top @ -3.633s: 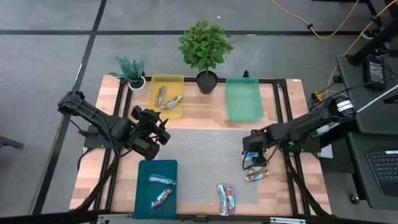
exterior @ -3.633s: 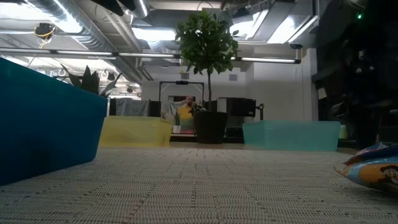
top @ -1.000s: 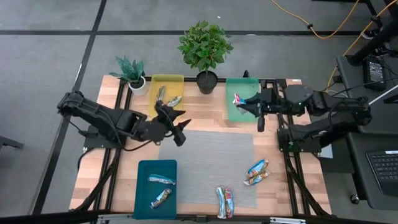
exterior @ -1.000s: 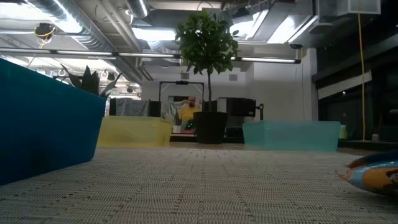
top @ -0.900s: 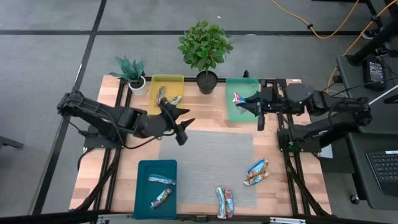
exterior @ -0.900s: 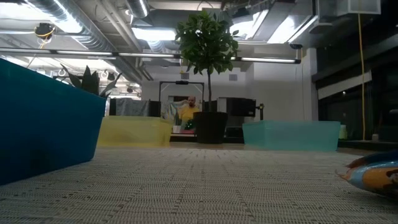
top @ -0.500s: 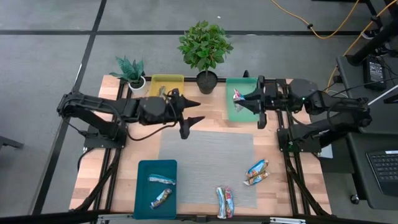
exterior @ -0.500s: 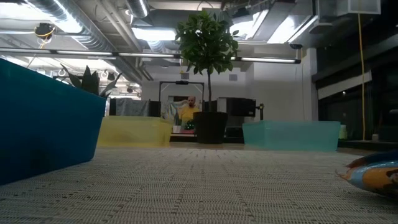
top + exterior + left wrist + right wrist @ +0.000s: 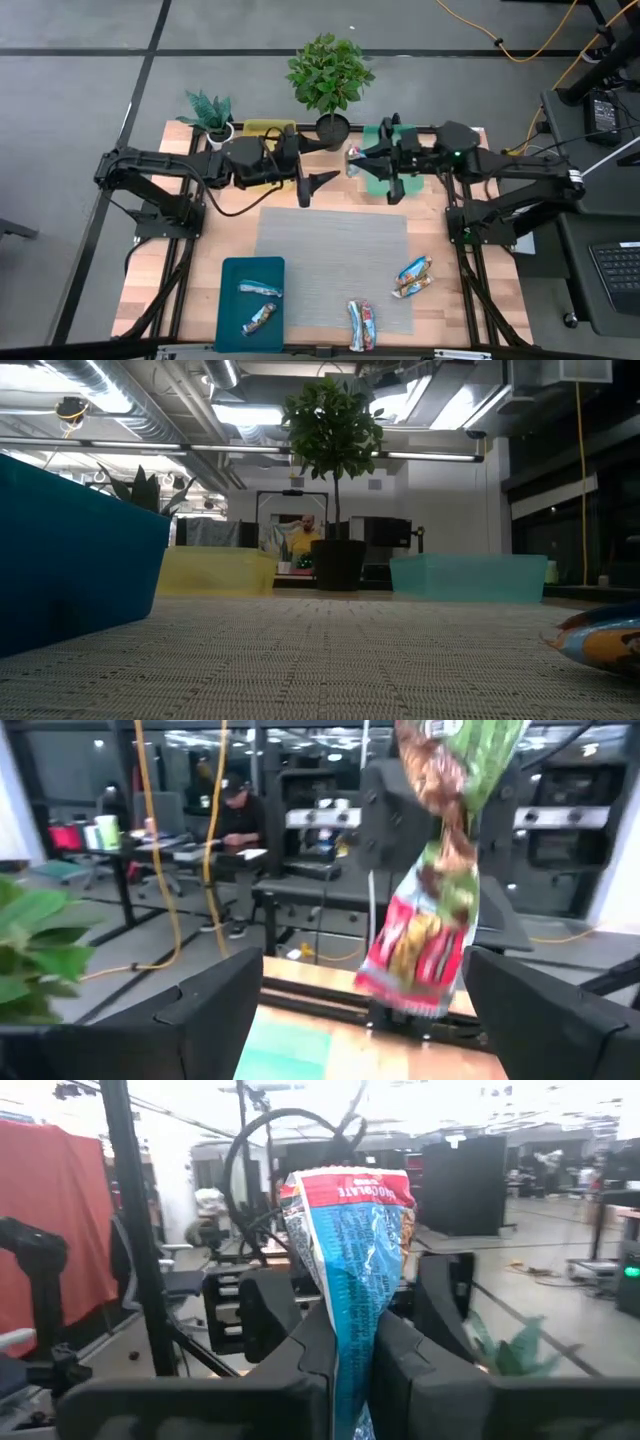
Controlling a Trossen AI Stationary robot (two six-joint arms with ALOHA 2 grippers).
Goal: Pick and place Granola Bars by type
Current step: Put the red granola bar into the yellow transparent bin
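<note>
Currently the right gripper is pinching a light, crinkly granola bar by its middle; the left gripper is waiting spread apart beside it.

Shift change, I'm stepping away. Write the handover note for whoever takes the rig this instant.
Right gripper: shut on a blue and red granola bar, held in the air at the table's back, between the green tray and the yellow tray.
Left gripper: open, facing that bar, apart from it.
Done: two bars lie in the teal tray. The arms hide the contents of the yellow and green trays.
Left: place the held bar, then sort the bars at the mat's right edge and near edge.
</note>
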